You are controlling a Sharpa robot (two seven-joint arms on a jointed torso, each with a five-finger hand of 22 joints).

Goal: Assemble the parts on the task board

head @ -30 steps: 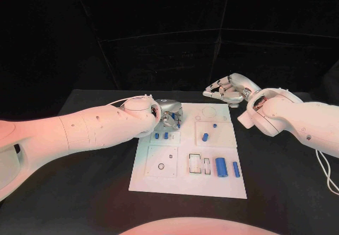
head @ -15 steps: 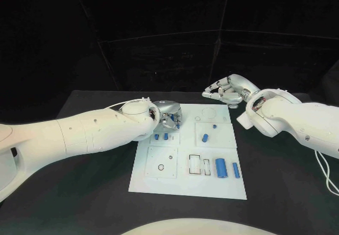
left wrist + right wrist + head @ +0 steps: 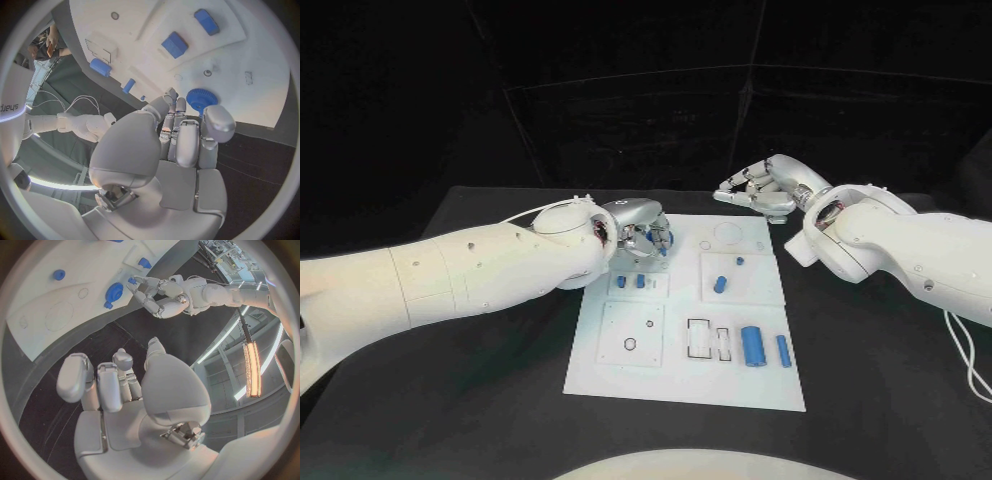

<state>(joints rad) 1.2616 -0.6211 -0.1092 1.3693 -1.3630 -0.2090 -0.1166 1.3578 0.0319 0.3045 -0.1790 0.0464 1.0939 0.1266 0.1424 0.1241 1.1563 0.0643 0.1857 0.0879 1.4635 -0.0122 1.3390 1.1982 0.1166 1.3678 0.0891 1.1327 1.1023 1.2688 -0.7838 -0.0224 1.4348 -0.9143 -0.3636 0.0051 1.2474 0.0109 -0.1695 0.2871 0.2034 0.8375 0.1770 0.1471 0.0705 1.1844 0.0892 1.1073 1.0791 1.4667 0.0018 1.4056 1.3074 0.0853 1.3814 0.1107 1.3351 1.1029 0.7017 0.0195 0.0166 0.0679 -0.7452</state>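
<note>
Left hand point(image 3: 646, 240): fingers curled over round blue toothed gear point(image 3: 200, 98) on white task board point(image 3: 646, 375); actual grip cannot be told. Risk: gear tilts and jams.

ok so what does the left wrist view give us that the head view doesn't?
Left wrist: the left robot hand from its palm side, and the toothed rim of a blue round part on the task board, right beside the fingertips. Head: the whole board edge to edge, with its outlined slots laid out at once. Both: that robot hand over the board's far part, and small blue parts lying on the board.
</note>
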